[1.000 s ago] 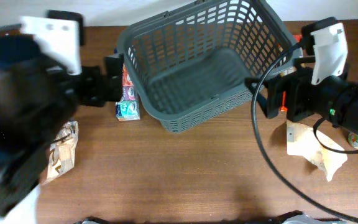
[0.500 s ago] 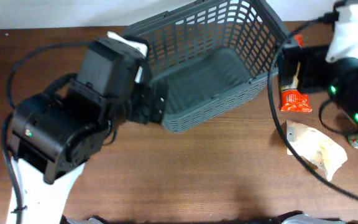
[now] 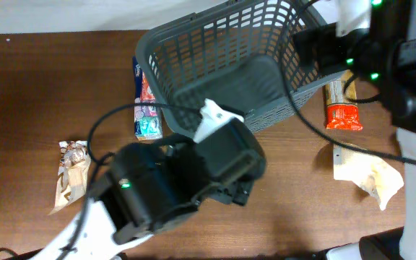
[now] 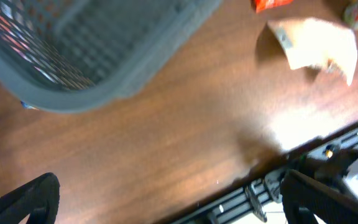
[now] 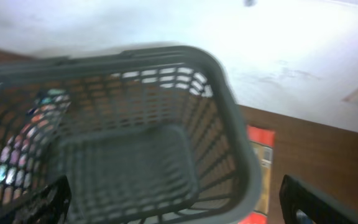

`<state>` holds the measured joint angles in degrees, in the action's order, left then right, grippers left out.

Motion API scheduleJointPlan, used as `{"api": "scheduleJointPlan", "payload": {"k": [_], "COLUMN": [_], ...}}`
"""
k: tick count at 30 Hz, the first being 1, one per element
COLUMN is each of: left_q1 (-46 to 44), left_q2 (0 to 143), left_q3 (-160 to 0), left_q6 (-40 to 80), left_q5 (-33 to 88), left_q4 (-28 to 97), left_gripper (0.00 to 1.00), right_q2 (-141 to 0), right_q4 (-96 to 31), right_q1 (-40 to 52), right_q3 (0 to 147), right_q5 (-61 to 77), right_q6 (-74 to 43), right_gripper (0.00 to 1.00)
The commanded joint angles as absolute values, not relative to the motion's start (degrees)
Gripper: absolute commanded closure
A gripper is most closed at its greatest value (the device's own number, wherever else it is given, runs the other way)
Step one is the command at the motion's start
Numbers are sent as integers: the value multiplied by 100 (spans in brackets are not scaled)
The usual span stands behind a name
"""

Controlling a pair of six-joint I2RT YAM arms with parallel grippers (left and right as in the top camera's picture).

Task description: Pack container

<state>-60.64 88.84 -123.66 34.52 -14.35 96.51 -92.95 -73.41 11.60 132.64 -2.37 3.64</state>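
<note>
The container [image 3: 222, 79] is a dark grey lattice basket at the back middle of the table, and it holds nothing. It also shows in the left wrist view [image 4: 104, 68] and the right wrist view [image 5: 142, 155]. My left gripper [image 4: 166, 199] is open and empty, above bare wood in front of the basket. My left arm [image 3: 179, 188] hides its fingers in the overhead view. My right gripper [image 5: 179, 202] is open and empty, above the basket's right end. My right arm [image 3: 367, 50] is at the back right.
A colourful packet [image 3: 146, 101] lies left of the basket. A brown snack wrapper [image 3: 71, 177] lies at the left. An orange-red packet [image 3: 341, 108] lies right of the basket. A pale paper bag [image 3: 367, 173] lies at the front right. The table's front edge [image 4: 272, 186] is near.
My left arm has swung from the left side to the front middle of the table. My right arm has moved back, over the basket's right end. The orange-red packet now lies uncovered.
</note>
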Motion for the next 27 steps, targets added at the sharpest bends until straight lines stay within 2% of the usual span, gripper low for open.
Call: {"api": "scheduleJointPlan", "payload": {"k": [1, 8, 14, 15, 19, 22, 23, 24, 26, 27], "left_q1": [-6250, -6361, -6359, -6359, -6359, -6359, -6359, -6361, -6359, -6359], "left_q2": [8919, 8919, 8919, 8919, 8919, 8919, 8919, 8919, 8919, 8919], "left_q3": [-12097, -11594, -11454, -11454, -11452, -11452, -11452, -11452, -11452, -11450], "left_q6": [3688, 3686, 3686, 3688, 3688, 3686, 3688, 3688, 3686, 3688], "left_q5": [-1345, -814, -458, -344, 51, 71, 75, 71, 60, 1], "left_q4": [9668, 9668, 9668, 9668, 9627, 9631, 9629, 9627, 9625, 9625], "left_gripper": [1, 0, 1, 1, 1, 0, 0, 0, 29, 59], "right_q2": [-9236, -9421, -9717, -9802, -10077, -10267, -10359, -10414, -10503, -10551], "right_q4": [-7271, -7194, -7194, -7192, -7210, -7260, -7284, -7301, -7308, -7306], "right_q1": [530, -443, -403, -360, -259, -259, -259, -259, -259, -259], "right_q3": [13310, 13308, 13308, 13308, 13308, 13308, 13308, 13308, 13308, 13308], "right_q5": [443, 2255, 2425, 2421, 2421, 2421, 2421, 2414, 2381, 2338], "right_q6": [408, 405, 405, 408, 405, 388, 331, 242, 67, -40], "right_gripper": [1, 1, 1, 4, 42, 61, 75, 80, 91, 96]}}
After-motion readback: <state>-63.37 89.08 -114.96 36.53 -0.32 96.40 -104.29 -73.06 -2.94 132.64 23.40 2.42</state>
